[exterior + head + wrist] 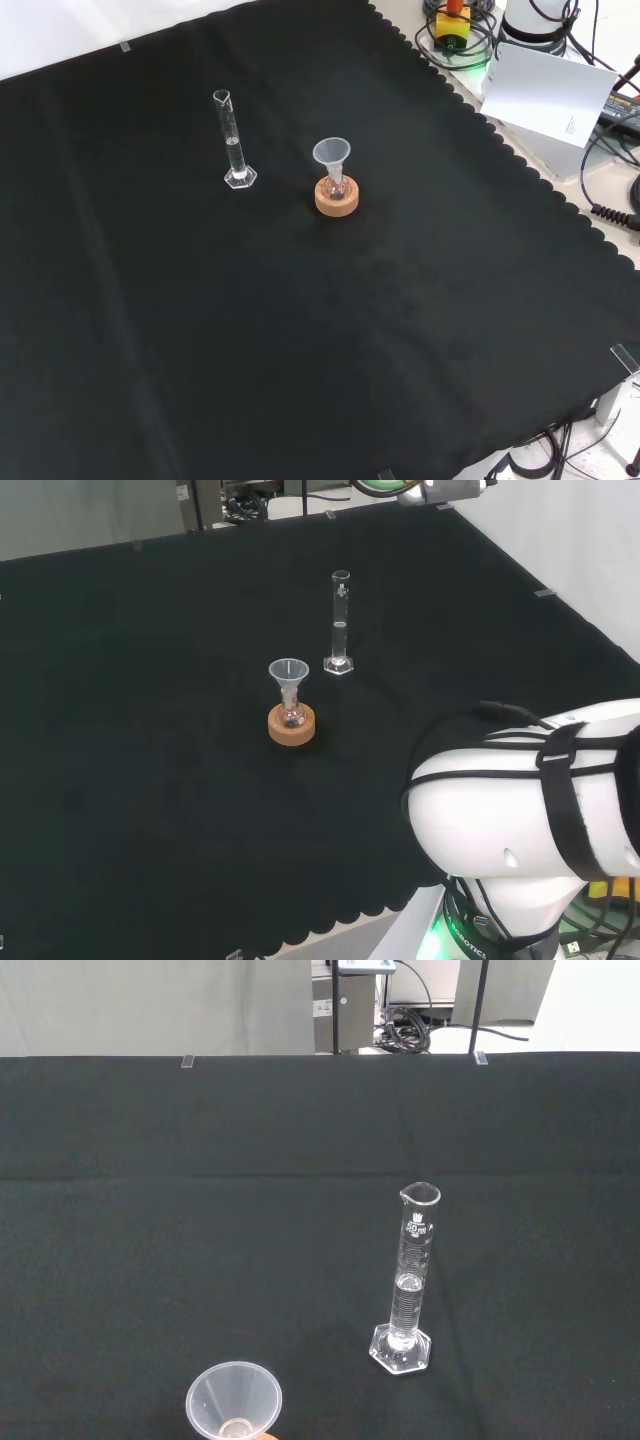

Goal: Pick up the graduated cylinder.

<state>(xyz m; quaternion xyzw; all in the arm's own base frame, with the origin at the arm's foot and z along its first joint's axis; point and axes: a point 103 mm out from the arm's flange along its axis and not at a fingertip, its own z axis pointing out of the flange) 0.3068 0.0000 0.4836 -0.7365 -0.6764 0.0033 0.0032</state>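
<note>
On black cloth [150, 780], graduated cylinder [340, 622] upright nr funnel [288, 678]; fingers' state: can't tell.

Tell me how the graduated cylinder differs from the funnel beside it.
The graduated cylinder is a tall, narrow, straight tube; the funnel is shorter and flares to a wide mouth. The cylinder stands on its own flat base on the black cloth; the funnel sits in a small flask on a cork ring. Both are clear and upright.
</note>
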